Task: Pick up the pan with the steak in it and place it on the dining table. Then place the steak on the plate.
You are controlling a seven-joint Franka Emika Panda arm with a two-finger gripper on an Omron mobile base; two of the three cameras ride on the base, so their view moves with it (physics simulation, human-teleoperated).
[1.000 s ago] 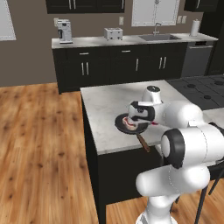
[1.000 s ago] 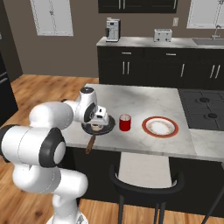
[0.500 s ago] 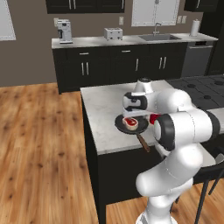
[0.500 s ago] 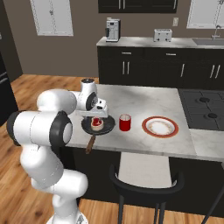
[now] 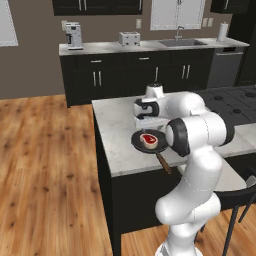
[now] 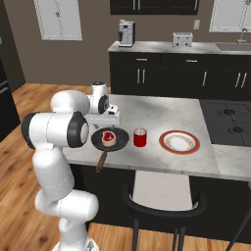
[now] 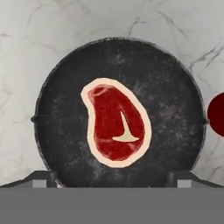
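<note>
The dining table (image 6: 162, 115), marble-topped on its black base, already carries the pan (image 6: 111, 138) near its front edge, handle sticking out over the side toward the robot, so the first half of the task looks done. Over the last second the arm has swung from a low crouch over the pan to a stance with the gripper (image 6: 109, 119) poised above it, jaws spread wide and holding nothing; that suggests the steak is next. The plate (image 6: 179, 142) sits well apart to the right on the same top. Between pan and plate stands a red cup (image 6: 140, 138), just beside the pan, probably the one obstacle to the carry. The steak (image 7: 116, 122) lies flat at the pan's centre, directly under the hand.
</note>
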